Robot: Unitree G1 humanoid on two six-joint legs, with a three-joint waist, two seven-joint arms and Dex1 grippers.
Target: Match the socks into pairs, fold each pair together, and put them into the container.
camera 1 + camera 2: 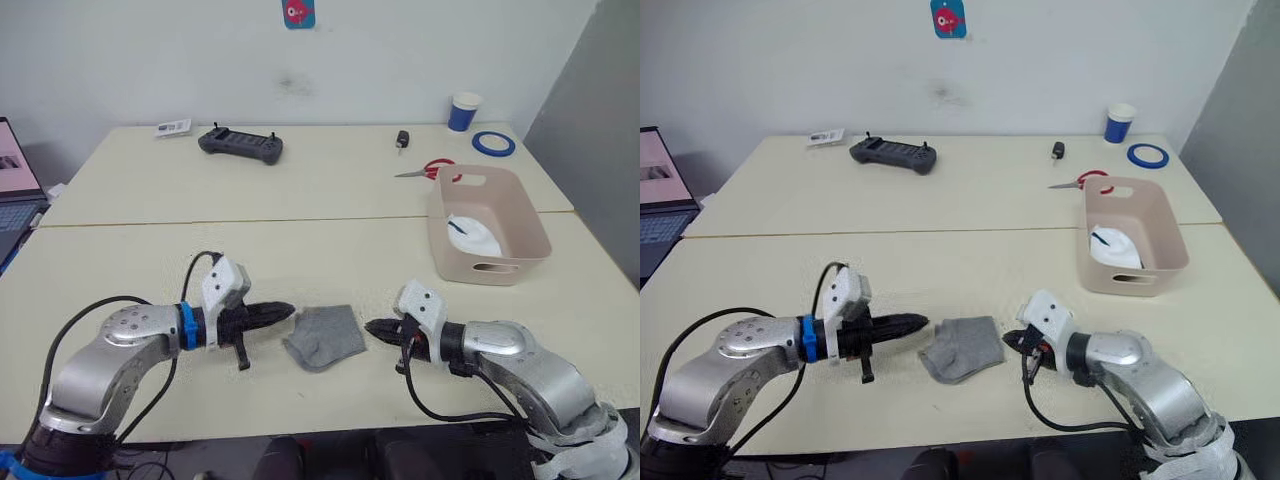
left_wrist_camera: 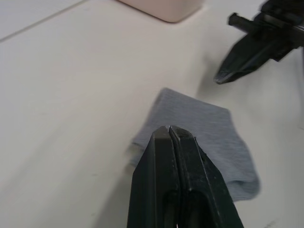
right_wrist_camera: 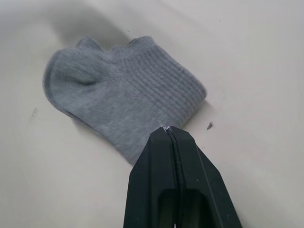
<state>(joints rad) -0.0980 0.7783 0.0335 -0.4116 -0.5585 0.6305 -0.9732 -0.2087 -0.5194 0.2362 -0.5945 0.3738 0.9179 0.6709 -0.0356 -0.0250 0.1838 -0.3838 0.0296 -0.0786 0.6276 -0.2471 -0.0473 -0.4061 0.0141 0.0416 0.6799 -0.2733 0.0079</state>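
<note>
The grey socks [image 3: 124, 105] are soft ribbed knit cloth, matt. The container [image 1: 489, 224] looks smooth plastic with a slight sheen. The table [image 1: 330, 190] is smooth, matt cream. Both grippers' fingers [image 2: 178, 185] look hard black plastic, faintly glossy

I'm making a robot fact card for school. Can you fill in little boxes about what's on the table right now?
Grey socks: folded, on the near table, between the two tools
Left tool: shut, empty, beside the socks
Right tool: shut, empty, on the socks' other side
Container: pinkish tub to the right, something white inside
Far table: scissors, blue cup, blue tape roll, black controller
</note>
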